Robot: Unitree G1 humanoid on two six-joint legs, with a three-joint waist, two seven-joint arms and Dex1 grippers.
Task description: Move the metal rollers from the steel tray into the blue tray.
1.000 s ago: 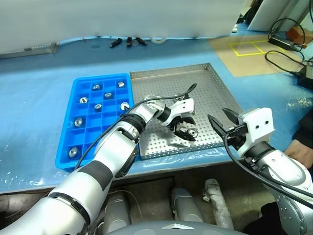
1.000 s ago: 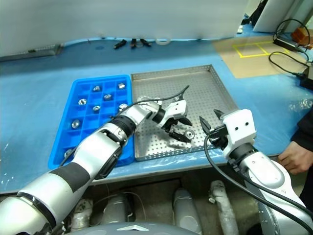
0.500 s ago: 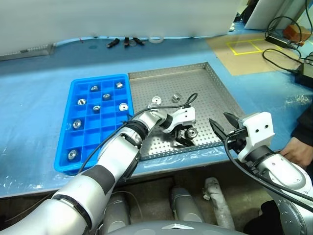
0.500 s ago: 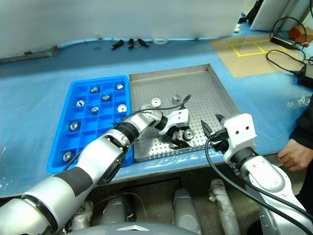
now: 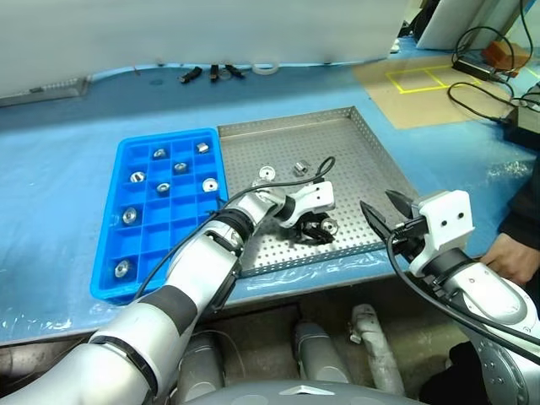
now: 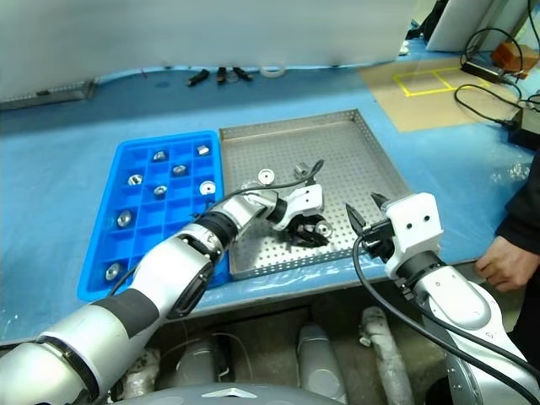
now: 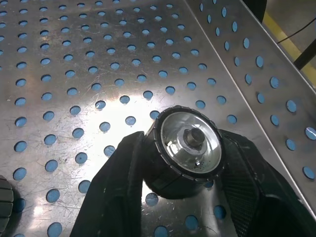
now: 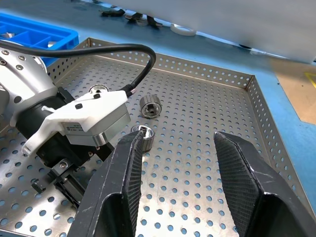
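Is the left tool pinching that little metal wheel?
Yes. The left tool is shut on a roller; both fingers press its sides.

A workshop bench: blue-covered worktop [image 5: 59,160], perforated steel tray [image 5: 354,152], cables [image 5: 485,89] (yellow tape at the back right).

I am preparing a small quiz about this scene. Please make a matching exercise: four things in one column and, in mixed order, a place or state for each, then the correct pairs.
Things:
1. left hand
2. right hand
3. blue tray
4. steel tray

Places or states:
A. holds eight metal rollers in its compartments
B. shut on a roller on the perforated floor
C. hovers at the near right corner of the steel tray
D. lies just right of the blue tray

Pairs: 1-B, 2-C, 3-A, 4-D
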